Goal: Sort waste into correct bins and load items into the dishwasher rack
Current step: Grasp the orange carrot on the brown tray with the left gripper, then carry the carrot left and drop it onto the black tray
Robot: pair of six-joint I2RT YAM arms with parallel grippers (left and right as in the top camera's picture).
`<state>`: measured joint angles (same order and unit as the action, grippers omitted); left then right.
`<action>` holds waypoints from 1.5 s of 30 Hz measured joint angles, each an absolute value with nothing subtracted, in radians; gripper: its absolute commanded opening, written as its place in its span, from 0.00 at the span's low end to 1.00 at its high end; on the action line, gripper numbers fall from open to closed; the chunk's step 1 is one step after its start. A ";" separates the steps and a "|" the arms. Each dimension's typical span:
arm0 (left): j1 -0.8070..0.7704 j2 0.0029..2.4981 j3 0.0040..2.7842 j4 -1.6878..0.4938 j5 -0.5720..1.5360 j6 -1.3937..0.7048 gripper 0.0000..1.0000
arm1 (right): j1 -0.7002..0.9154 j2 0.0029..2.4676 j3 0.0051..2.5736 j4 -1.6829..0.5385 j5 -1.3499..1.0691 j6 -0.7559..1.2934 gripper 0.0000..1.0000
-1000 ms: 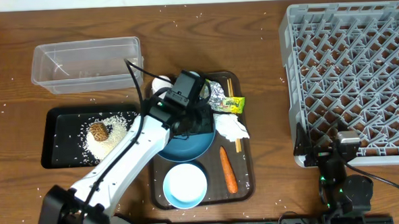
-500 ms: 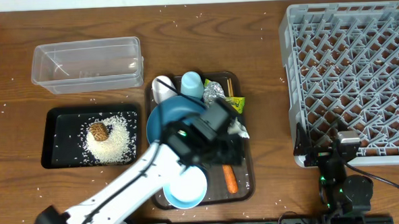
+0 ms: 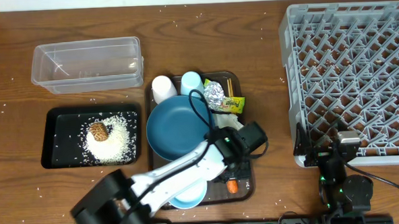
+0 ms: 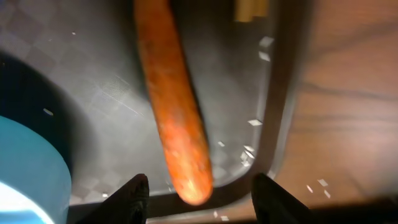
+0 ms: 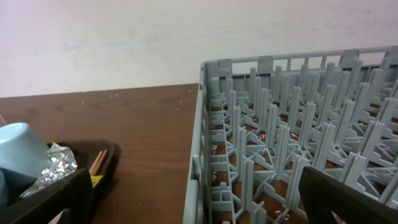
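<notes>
**Overhead and wrist views.** My left gripper (image 4: 202,193) hangs over the near right corner of the brown tray (image 4: 99,93), whose floor has a fine chequered texture. Its two dark fingers (image 4: 134,193) stand apart, one on each side of the rounded tip of the carrot (image 4: 171,106). There is a gap on both sides, and nothing is grasped. The carrot is a smooth, tapering orange cylinder lying flat on the tray, just beside the pale-blue wall of the bowl (image 4: 28,180). A blunt wooden end of the chopsticks (image 4: 250,7) shows near its far end.

From above, I see the round, glossy blue dish (image 3: 176,126) in the tray's middle. The white cup (image 3: 163,88), blue cup (image 3: 191,82), wrinkled foil ball (image 3: 215,92) and yellow-green packet (image 3: 231,105) sit along the far edge. The crumpled tissue (image 3: 230,122) lies next to the dish, partly under my arm.

To the left, the black tray (image 3: 52,139) holds a heap of rice (image 3: 117,146) and the brown lump (image 3: 100,131). The clear tub (image 3: 86,63) sits beyond it.

My right gripper (image 5: 194,186) is spread wide and holds nothing. It sits at the near corner of the grey lattice rack (image 5: 280,143), which has upright pegs.
</notes>
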<state>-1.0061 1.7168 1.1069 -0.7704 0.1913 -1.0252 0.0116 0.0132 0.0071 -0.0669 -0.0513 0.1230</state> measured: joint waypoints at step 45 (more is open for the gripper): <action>-0.994 1.684 1.119 -0.797 0.184 -1.072 0.19 | 0.012 0.013 0.007 -0.067 -0.052 0.123 0.99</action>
<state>-0.9939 1.6840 1.1191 -0.7975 0.1841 -1.0718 0.0116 0.0132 0.0071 -0.0669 -0.0517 0.1230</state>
